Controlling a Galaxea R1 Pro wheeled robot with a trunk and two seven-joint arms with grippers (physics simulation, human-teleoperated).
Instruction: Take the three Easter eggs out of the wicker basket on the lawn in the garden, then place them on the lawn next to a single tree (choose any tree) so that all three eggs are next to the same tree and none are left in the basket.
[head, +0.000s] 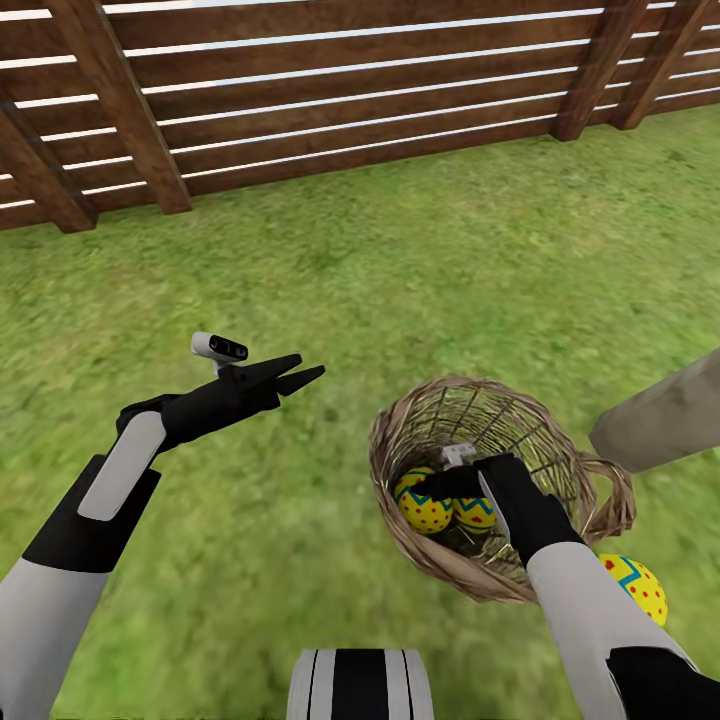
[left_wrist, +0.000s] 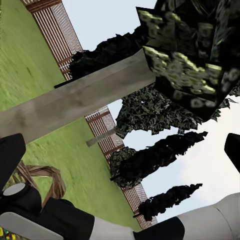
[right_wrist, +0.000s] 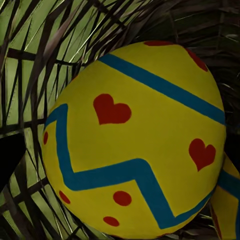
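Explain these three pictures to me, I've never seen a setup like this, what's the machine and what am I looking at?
It is a simulated two-armed robot in a fenced garden. The big picture looks down from its head. The left gripper hovers over the lawn holding nothing, its fingers spread apart. The right gripper reaches into the wicker basket, which stands upright on the grass with two Easter eggs inside. A third egg sits on the grass beside the basket, near a tree trunk. The other two pictures come from cameras at the wrists: the left one shows the tree and fence, the right one an egg up close. Whether it is gripped yet is unclear.
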